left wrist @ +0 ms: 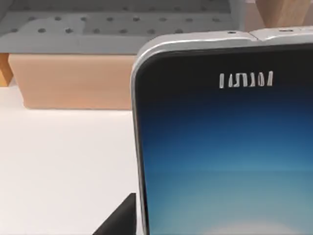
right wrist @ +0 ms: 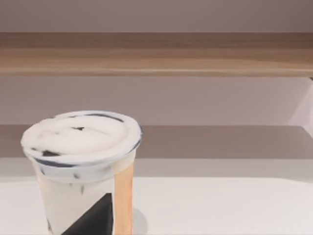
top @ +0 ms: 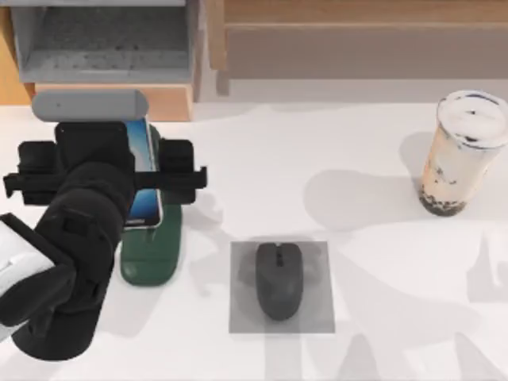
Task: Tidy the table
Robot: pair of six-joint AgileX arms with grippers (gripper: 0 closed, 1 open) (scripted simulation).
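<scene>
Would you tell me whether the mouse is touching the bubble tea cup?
Apart. The top view shows the mouse on its grey mat, with bare table between it and the cup.

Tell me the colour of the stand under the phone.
Dark green; the stand under the phone shows best in the top view.

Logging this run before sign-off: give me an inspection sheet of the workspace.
Surface: white table, bare between items.
Job's things: phone screen up over a green stand; black mouse on a grey mat; bubble tea cup upright at the right.
Clutter: none seen.
Grippers: left gripper over the phone, which looms close in its wrist view; right wrist camera faces the cup.
Cables: nothing seen.
Surroundings: wood-and-grey shelf unit behind.
</scene>
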